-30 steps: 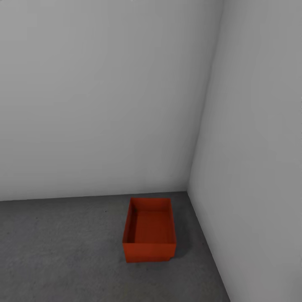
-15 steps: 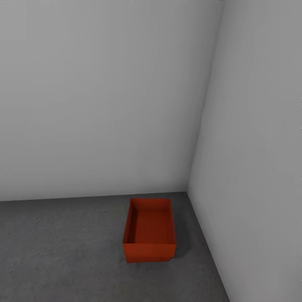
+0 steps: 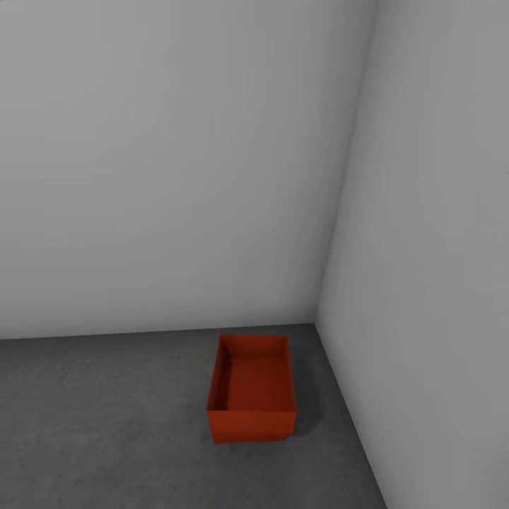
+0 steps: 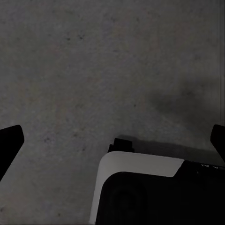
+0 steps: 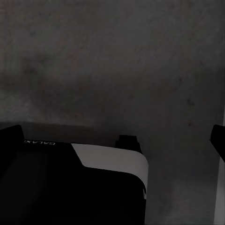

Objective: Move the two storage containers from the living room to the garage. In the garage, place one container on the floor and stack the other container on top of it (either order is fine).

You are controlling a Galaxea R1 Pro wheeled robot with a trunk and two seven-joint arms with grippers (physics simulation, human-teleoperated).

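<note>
You are facing the garage corner: grey walls [image 3: 177,155], concrete floor [image 3: 106,424]. One storage container [image 3: 252,389] is sitting open-topped beside the right wall. Left end effector [image 4: 112,140] and right end effector [image 5: 117,136] are hanging spread apart, empty. Fetch the second; approach squarely.

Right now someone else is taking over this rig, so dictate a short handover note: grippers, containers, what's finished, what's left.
Left gripper: open, empty, fingers spread wide over the dark grey concrete floor.
Right gripper: open and empty too, over the same floor.
One orange-red rectangular storage container sits upright and empty on the floor, near the corner of the pale grey walls.
Done: first container placed in the garage.
Left: find the second container, bring it here and stack it on this one.
</note>
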